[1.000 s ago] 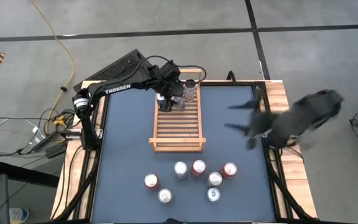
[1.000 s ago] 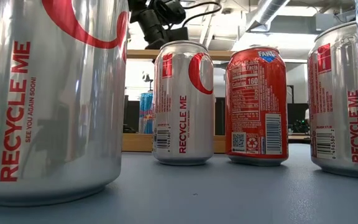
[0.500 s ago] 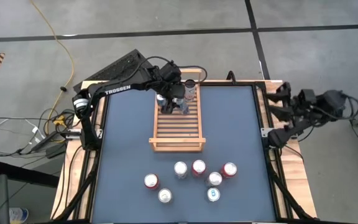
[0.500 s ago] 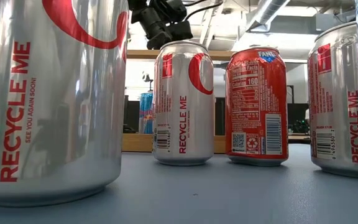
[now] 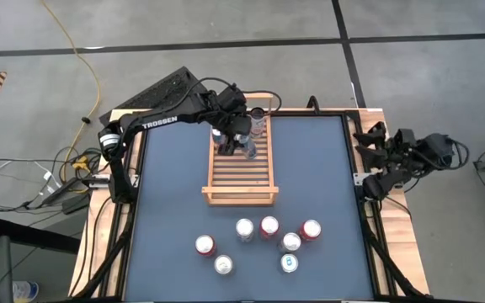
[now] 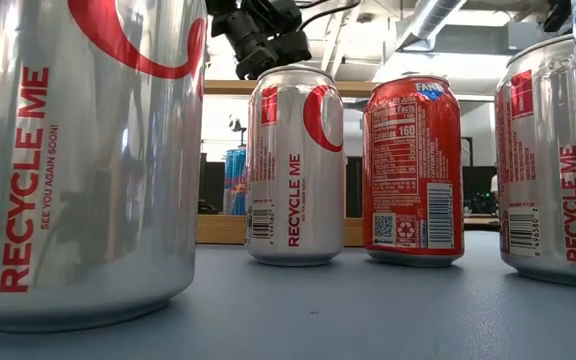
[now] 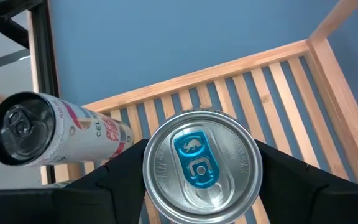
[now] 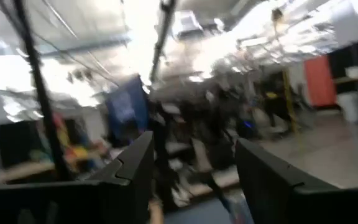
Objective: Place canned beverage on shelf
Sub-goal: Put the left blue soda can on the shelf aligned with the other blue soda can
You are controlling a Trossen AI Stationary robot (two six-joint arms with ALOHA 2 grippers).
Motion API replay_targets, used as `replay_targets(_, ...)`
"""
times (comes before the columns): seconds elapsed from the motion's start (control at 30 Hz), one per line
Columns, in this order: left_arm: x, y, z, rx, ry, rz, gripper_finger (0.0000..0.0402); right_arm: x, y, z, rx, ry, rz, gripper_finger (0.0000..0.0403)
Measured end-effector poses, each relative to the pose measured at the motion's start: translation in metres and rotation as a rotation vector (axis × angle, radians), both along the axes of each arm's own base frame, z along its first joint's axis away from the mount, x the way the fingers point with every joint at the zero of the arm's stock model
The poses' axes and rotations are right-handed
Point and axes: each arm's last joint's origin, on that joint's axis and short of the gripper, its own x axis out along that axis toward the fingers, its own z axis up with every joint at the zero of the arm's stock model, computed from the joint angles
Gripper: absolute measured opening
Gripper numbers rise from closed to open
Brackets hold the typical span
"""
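The shelf (image 5: 241,172), a light-wood slatted rack, lies on the blue table. My left gripper (image 5: 241,143) is over its far end, shut on a can with a blue tab (image 7: 201,165). Beside that can, a slim white can with pink print (image 7: 23,127) stands on the slats (image 5: 258,122). The low view shows a blue can (image 6: 235,180) beyond the shelf's near rail (image 6: 218,228). My right gripper (image 5: 369,139) is off the table's right edge, open (image 8: 194,180) and holding nothing. My left gripper pinches the can's round side wall just below the top rim (image 7: 146,167), with one finger (image 7: 114,180) on each side. The fingers slant down onto it from the far left. The can is tilted, with its top leaning toward the gripper. The can itself hides its base.
Several loose cans, silver and red, stand in a cluster near the table's near edge (image 5: 259,240), and they fill the low view (image 6: 293,165). The blue table top is bare between them and the shelf. Wooden borders (image 5: 381,126) frame the table.
My right arm has swung from above the table's far right part out toward the right edge and downward. It now sits folded beside the table with the gripper facing the room. My left gripper has stayed on its can at the shelf's far end.
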Motion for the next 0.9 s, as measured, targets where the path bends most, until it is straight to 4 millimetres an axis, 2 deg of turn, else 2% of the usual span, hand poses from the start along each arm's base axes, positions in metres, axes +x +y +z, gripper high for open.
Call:
replay_targets(0.1, 0.001, -0.002, 0.000, -0.006, 0.004, -0.003, 0.0238, 0.009, 0.004, -0.009, -0.009, 0.095, 0.007, 0.0210)
replay_targets(0.23, 0.002, -0.004, 0.000, -0.012, -0.002, -0.001, 0.0238, 0.011, 0.005, -0.013, 0.033, 0.136, 0.032, 0.0210)
replay_targets(0.43, 0.002, -0.005, 0.000, -0.070, -0.014, 0.016, 0.0238, 0.014, 0.006, -0.019, 0.001, 0.201, 0.029, 0.0210)
replay_targets(0.9, -0.003, 0.003, -0.001, 0.065, 0.057, 0.120, 0.0238, 0.015, 0.007, -0.024, -0.032, 0.258, 0.028, 0.0210)
